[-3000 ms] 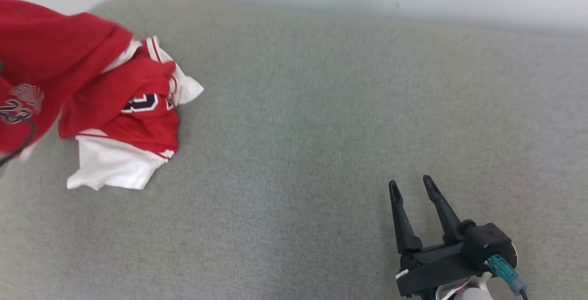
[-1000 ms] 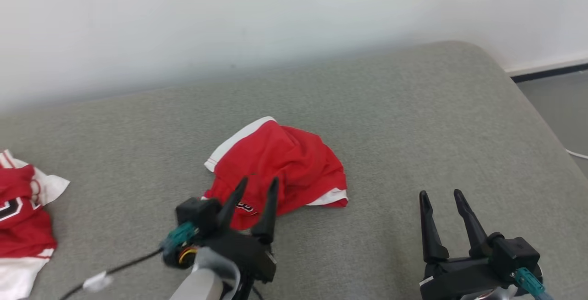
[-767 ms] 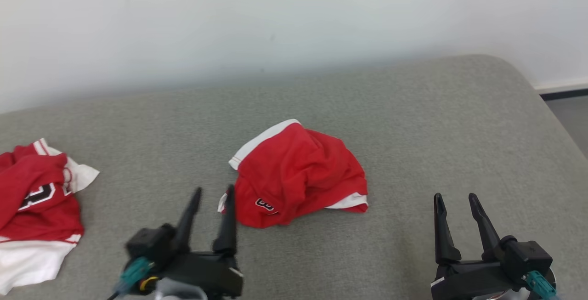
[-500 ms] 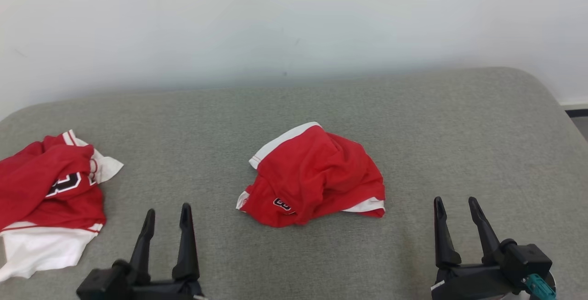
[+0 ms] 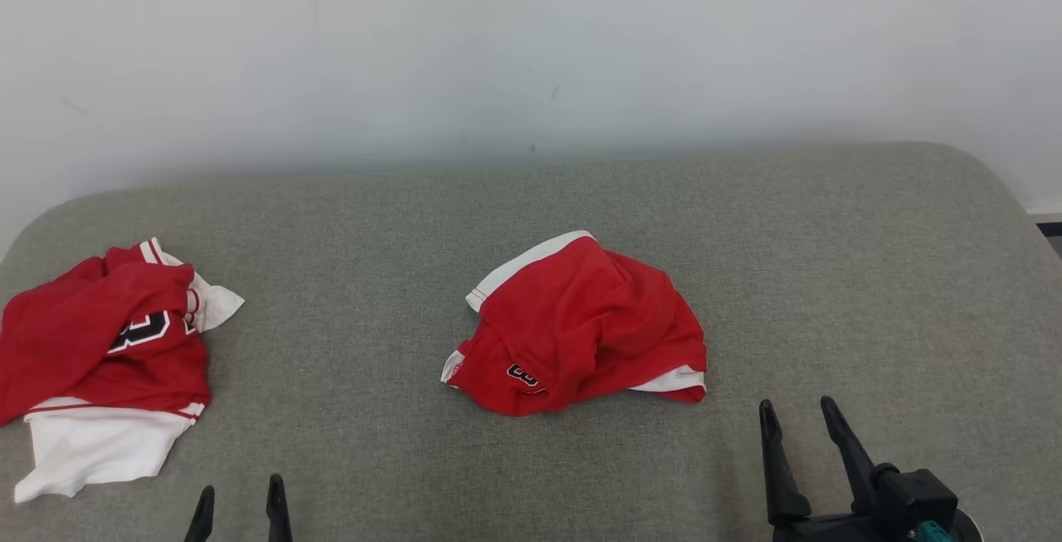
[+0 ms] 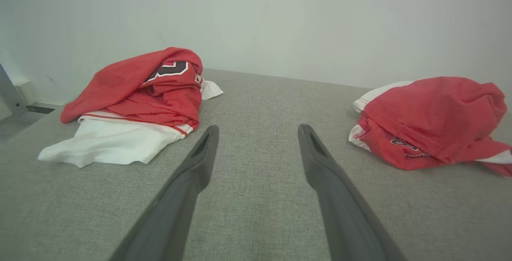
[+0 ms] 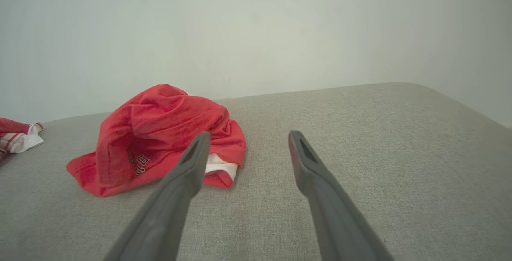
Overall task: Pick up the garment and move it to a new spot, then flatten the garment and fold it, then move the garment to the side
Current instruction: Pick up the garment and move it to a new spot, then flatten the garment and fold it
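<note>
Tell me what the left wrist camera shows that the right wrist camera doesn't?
Left wrist: the open left hand and the whole red-and-white jersey pile. Right wrist: the open right hand, the rounded corner of the grey cushion, and just a scrap of that pile. Both: the crumpled red garment, the cushion and the pale wall.

light: bright, even | shadows: soft | focus: sharp
</note>
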### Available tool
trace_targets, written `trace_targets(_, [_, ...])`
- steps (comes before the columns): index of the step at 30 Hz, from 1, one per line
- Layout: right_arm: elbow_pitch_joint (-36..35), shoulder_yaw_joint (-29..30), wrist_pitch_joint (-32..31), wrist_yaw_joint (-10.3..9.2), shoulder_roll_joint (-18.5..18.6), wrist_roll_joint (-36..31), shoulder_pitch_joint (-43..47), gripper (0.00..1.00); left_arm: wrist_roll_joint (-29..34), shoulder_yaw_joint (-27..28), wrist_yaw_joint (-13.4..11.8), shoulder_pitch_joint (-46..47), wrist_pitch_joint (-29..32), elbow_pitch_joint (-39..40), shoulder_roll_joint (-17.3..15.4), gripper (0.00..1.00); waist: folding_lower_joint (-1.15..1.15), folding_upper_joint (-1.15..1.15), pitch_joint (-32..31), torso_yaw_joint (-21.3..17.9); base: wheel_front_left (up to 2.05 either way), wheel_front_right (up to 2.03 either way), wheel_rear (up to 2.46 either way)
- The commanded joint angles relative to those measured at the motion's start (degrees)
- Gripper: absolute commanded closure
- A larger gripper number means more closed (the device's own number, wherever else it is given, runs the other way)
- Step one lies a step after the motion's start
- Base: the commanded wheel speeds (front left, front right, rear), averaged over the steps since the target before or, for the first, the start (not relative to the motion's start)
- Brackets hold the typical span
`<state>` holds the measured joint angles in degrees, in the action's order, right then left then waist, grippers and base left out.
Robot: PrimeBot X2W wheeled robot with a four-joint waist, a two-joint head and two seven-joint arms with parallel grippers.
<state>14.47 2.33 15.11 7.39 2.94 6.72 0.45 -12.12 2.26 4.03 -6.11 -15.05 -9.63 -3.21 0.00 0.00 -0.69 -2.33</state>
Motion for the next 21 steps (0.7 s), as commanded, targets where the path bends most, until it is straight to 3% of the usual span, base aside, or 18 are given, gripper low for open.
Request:
trace_targets(1, [0.3, -0.5, 0.1, 0.19, -0.1, -0.8, 0.7, 0.0, 1.1, 0.7, 0.2, -1.2, -0.2, -0.4, 0.1, 0.0, 0.0, 0.0, -0.1, 0.1, 0.0, 0.0, 0.0])
trace_targets(21, [0.7, -0.6, 0.1, 0.19, -0.1, -0.2, 0.5, 0.0, 1.0, 0.2, 2.4, -0.5, -0.2, -2.3, 0.3, 0.0, 0.0, 0.0, 0.3, -0.4, 0.0, 0.0, 0.0])
